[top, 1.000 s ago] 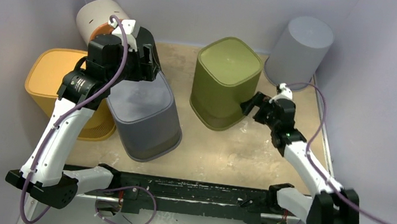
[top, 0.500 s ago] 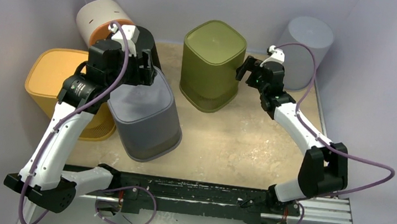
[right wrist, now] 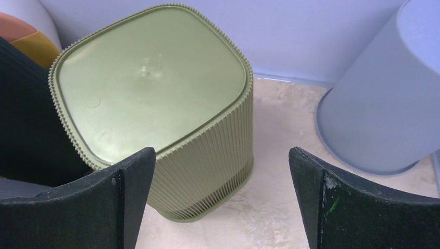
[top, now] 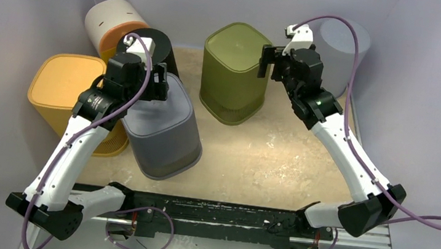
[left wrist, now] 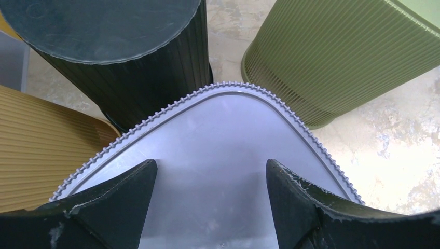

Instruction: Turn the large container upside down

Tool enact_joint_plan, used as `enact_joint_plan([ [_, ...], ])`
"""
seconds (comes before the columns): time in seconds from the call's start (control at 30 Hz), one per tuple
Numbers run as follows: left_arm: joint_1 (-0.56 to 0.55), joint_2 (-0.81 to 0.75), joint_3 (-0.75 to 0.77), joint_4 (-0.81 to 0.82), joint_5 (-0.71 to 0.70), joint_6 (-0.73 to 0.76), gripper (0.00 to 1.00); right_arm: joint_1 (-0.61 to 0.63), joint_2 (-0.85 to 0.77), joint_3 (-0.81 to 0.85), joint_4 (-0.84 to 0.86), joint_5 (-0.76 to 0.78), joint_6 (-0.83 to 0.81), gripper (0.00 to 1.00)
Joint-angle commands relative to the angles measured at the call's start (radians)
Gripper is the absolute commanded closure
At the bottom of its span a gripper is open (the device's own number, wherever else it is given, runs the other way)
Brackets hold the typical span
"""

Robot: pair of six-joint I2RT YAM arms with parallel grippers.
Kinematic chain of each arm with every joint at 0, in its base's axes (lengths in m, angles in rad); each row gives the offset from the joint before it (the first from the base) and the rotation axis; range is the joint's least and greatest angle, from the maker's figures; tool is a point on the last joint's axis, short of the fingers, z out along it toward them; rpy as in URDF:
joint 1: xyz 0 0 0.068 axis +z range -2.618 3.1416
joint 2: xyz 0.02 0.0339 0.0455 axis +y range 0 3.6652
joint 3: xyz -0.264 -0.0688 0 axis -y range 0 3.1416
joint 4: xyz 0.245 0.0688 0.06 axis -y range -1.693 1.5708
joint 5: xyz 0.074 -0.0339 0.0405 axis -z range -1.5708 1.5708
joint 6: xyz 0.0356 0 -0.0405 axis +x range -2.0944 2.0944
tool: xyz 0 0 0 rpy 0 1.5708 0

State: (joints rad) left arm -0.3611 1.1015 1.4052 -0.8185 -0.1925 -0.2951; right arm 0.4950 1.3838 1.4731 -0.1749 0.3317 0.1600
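A second ago the green bin [top: 236, 73] leaned over on one edge with the right pincer [top: 272, 62] low against its right side. Half a second ago it already stood flat, farther back on the desk [top: 276, 161]. It has not stirred since, while the right arm has lifted up and away toward the back. The bin now sits at the rear middle of the desk, closed base up and rim down, between the black bin [top: 152, 40] and the pale round bin [top: 344, 42]. If the green bin is the large container meant, the flip looks done and only the arm's retreat is left. The right pincer is released, its jaws spread wide with nothing between them. From above it hangs just beside the bin's upper right edge and does not seem to touch it. In the right wrist view the bin [right wrist: 155, 88] lies below and ahead, toward the left finger. The left pincer [top: 151, 80] is also released, jaws apart over the upturned base of the grey bin [top: 161, 131]. It has moved little, and whether it touches that base I cannot tell.
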Motion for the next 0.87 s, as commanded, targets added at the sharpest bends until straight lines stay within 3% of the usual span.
enact_joint_plan([
  [0.0, 0.0, -0.032, -0.016, 0.035, -0.058, 0.001, 0.25, 0.035, -0.058, 0.056, -0.032, 0.037, -0.124, 0.0],
  [0.2, 0.0, -0.039, -0.022, 0.036, -0.069, 0.007, 0.25, 0.081, -0.107, 0.052, 0.008, -0.022, -0.149, 0.0],
  [0.83, 0.001, -0.083, -0.049, 0.123, -0.028, 0.013, 0.25, 0.104, -0.118, 0.007, 0.03, 0.03, -0.199, 0.0],
])
